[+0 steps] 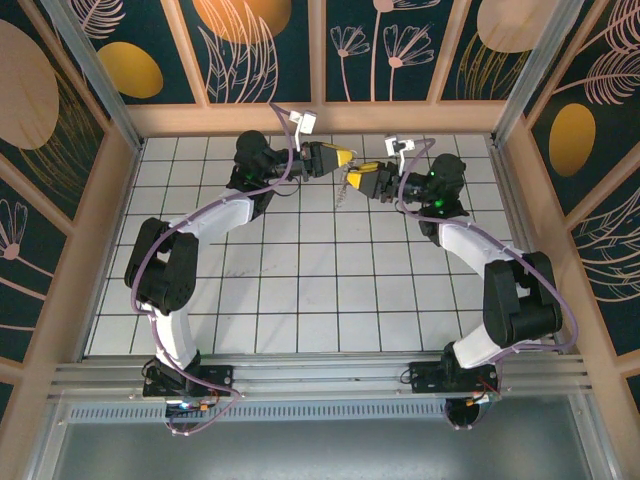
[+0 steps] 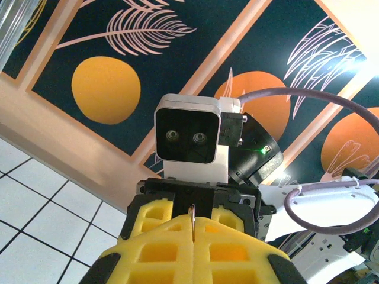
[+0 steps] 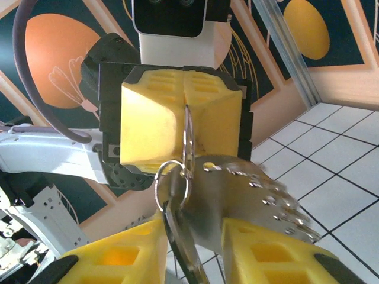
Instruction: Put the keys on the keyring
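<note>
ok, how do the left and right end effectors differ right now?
Left end effector: fingers pressed together on the thin keyring. Right end effector: fingers apart, the keys between them. Both are yellow, raised and facing each other.

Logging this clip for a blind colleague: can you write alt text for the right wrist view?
The left gripper, yellow fingers shut, pinches the keyring edge-on at centre. A silvery key juts rightward just below it, lying between the right gripper's parted yellow fingers at the bottom edge; white floor tiles show at right.
</note>
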### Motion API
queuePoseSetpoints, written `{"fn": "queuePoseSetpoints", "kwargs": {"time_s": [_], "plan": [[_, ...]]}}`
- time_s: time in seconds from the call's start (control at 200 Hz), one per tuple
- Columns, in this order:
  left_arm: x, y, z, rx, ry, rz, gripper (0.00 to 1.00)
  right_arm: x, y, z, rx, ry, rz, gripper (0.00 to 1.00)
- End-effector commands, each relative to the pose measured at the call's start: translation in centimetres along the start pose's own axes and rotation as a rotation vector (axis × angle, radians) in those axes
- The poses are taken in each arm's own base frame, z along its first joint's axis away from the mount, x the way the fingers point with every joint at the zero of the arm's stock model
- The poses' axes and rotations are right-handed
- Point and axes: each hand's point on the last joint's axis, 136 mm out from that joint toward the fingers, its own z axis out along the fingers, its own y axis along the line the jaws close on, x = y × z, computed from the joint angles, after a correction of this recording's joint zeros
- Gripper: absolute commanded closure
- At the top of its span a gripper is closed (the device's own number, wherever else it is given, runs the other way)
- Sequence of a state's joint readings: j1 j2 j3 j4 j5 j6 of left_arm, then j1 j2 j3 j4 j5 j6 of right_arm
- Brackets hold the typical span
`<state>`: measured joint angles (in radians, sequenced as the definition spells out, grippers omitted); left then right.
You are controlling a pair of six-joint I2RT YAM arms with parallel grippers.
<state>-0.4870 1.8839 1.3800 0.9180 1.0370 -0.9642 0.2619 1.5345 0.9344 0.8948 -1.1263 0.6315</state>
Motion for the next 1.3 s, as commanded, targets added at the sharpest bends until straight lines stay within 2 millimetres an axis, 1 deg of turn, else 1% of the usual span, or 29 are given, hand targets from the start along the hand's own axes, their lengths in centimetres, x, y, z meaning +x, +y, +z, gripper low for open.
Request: {"fn": "queuePoseSetpoints", "kwargs": {"time_s": [0.0,0.095,0.295,0.355,0.631,0.736,0.811,0.861,0.956,1.011,1.136,1.296], "plan": [[-1.3,-2.5,0.1,0.047,-0.023,0.071,1.0,-1.2,0.8,0.5,-0.029,-0.014,-0.06,0.75],[-1.3,-2.4,0.1,0.04,-0.031,0.071,1.0,-0.9,0.8,0.4,-0.025,-0.009,-0.058,0.83],[-1.8,-2.5,-0.2,0.017,-0.064,0.089,1.0,0.2,0.7,-0.1,0.0,0.0,-0.048,0.94],[-1.9,-2.5,-0.3,0.01,-0.075,0.092,1.0,0.3,0.6,-0.1,0.004,0.001,-0.045,1.0],[-2.5,-3.2,-0.8,-0.015,-0.127,0.116,1.0,1.2,0.0,-0.3,0.023,0.011,-0.028,1.0],[-2.7,-3.4,-1.0,-0.015,-0.142,0.117,1.0,1.1,-0.1,0.0,0.012,0.007,-0.013,1.0],[-2.7,-3.4,-1.1,-0.017,-0.151,0.112,1.0,0.9,0.1,0.7,-0.011,0.012,-0.009,1.0],[-2.8,-3.4,-1.1,-0.017,-0.158,0.112,1.0,1.0,0.3,1.6,-0.028,0.026,-0.009,1.0],[-2.7,-3.1,-1.2,-0.021,-0.165,0.102,1.0,1.6,0.5,3.3,-0.049,0.069,-0.009,1.0],[-2.6,-3.0,-1.2,-0.022,-0.167,0.098,1.0,1.9,0.4,3.8,-0.049,0.086,-0.009,1.0],[-2.5,-2.8,-1.2,-0.024,-0.167,0.09,1.0,1.9,-0.3,3.3,-0.028,0.076,0.003,1.0],[-2.5,-2.8,-1.3,-0.028,-0.176,0.09,1.0,1.5,-0.5,2.5,-0.001,0.049,0.011,1.0]]}}
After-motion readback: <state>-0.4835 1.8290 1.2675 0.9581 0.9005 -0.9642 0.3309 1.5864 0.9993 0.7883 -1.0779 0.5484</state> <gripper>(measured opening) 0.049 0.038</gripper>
